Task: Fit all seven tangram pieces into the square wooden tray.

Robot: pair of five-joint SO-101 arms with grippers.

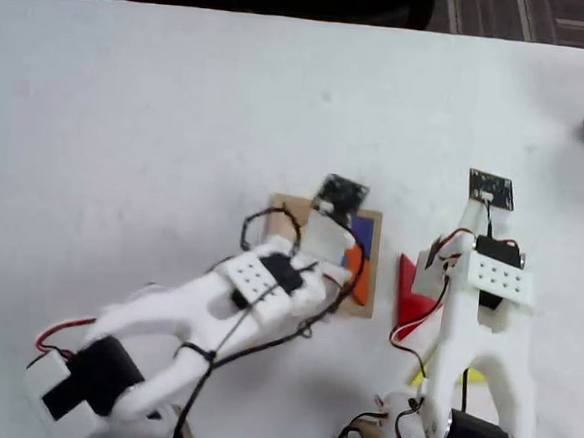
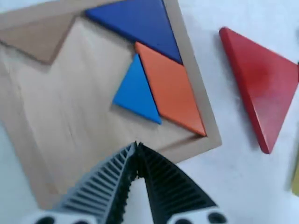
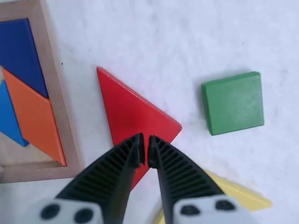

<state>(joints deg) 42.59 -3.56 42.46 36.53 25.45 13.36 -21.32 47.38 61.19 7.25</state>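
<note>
Pale wooden tray (image 2: 200,93), dark blue triangle (image 2: 135,21), orange parallelogram (image 2: 170,88), light blue triangle (image 2: 135,93), red triangle (image 2: 261,84), green square (image 3: 233,102), yellow piece (image 3: 243,196), white table (image 1: 179,121).

Inside the tray (image 2: 60,121), pieces (image 2: 163,88) are sitting; at its 3 o'clock, a large triangle (image 1: 412,293) is lying on the worktop (image 1: 180,101).

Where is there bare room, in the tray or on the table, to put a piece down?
In the square wooden tray, the bare floor between the tan wooden triangle, the light blue triangle and the rim is free. The white table beyond the tray is free too. Crowded: beside the tray, where the red triangle, green square and yellow piece lie.
</note>
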